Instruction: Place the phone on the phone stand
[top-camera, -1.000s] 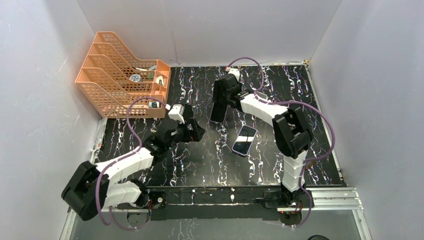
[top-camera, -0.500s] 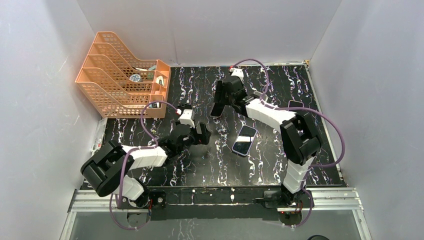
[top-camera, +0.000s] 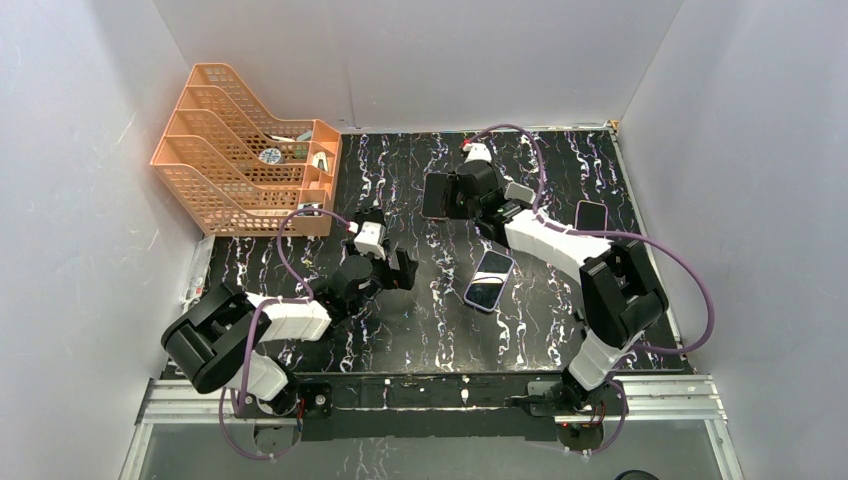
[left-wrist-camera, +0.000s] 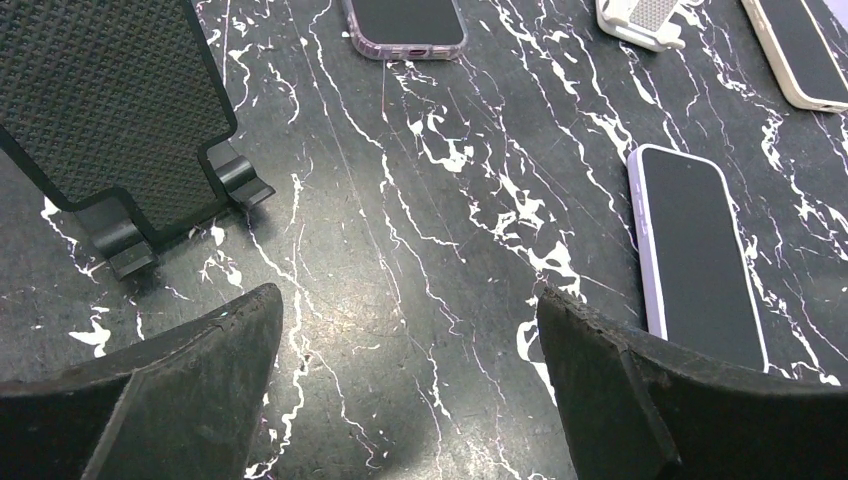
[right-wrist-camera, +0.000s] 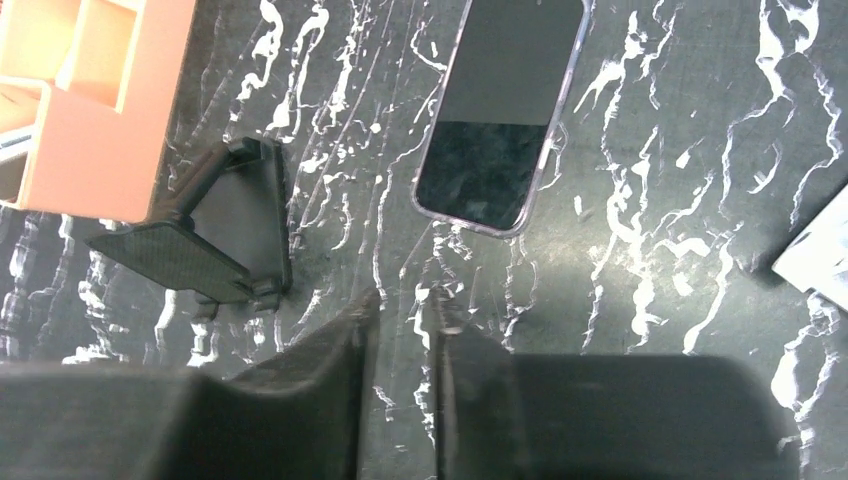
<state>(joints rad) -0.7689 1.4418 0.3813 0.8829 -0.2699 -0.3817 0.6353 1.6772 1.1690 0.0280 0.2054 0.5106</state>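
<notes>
Quick status from my side. My left hand (left-wrist-camera: 407, 300) is low over the black marbled tabletop (left-wrist-camera: 420, 250) with the fingers spread wide and nothing between them. My right hand (right-wrist-camera: 405, 305) is further back on the tabletop, fingers pressed together with just a sliver of gap, not pinching anything.

The lavender phone (left-wrist-camera: 700, 260) is lying flat, screen up, out in the middle of the tabletop. From the left wrist view it's just off my right-side fingertip, close but not touching as far as I can see. So it's not on the phone stand (left-wrist-camera: 110, 100) yet. The stand is the black one with the carbon-weave plate and two little lips at the bottom. It's on its own base with the plate leaning back, ahead and to the left of my left hand, and well apart from the lavender phone.

From the right wrist view the stand is off to the left of my closed fingers, not touching them, with the corner of the orange rack (top-camera: 250, 150) behind it.

Other stuff lying around:
- a clear-case phone (right-wrist-camera: 500, 110), flat and screen up, just ahead of my right hand
- a small white stand (left-wrist-camera: 645, 18) further back
- a cream phone (left-wrist-camera: 800, 50) beside the white stand, also flat
</notes>
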